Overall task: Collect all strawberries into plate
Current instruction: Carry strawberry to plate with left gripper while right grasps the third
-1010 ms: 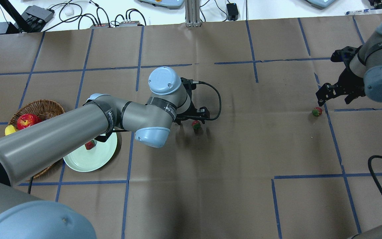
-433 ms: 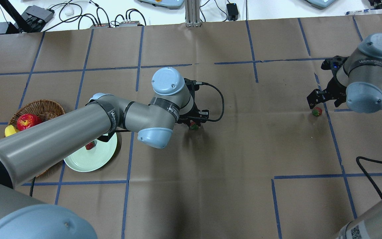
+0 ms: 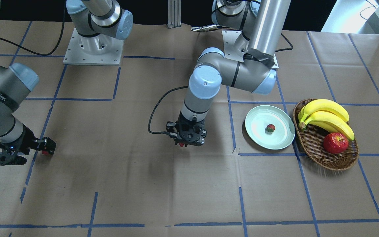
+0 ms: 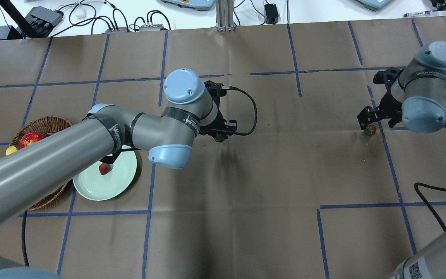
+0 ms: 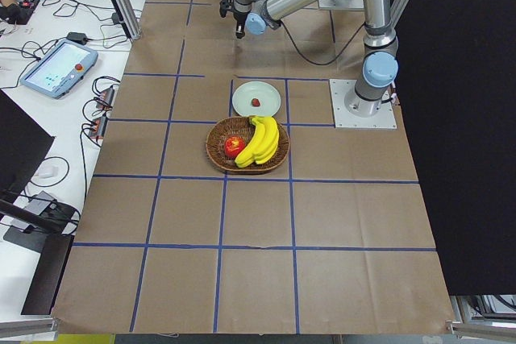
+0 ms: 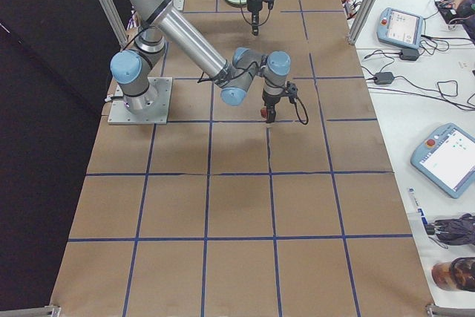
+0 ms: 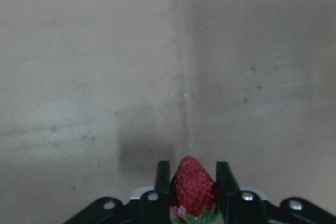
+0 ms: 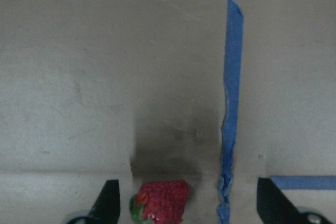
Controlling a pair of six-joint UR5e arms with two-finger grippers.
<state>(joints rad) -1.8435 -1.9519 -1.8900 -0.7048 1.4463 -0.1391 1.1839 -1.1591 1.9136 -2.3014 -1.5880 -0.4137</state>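
My left gripper [image 4: 218, 133] is shut on a red strawberry [image 7: 192, 186] and holds it a little above the brown paper; the berry also shows in the front view [image 3: 182, 144]. A second strawberry [image 4: 104, 168] lies in the pale mint-green plate [image 4: 120, 184], also seen from the front [image 3: 270, 128]. My right gripper [image 4: 376, 122] is open and low over the table, its fingers on either side of the third strawberry [image 8: 160, 202], which lies on the paper [image 4: 370, 130] nearer one finger.
A brown wicker basket [image 3: 314, 146] with bananas [image 3: 327, 115] and a red apple [image 3: 335, 143] stands right beside the plate [image 3: 276, 141]. Blue tape lines [image 8: 231, 103] cross the paper. Cables and boxes lie along the far edge [image 4: 91, 19].
My left gripper has shut on the middle strawberry and just begun to lift it. My right gripper has come down around the strawberry at the right.
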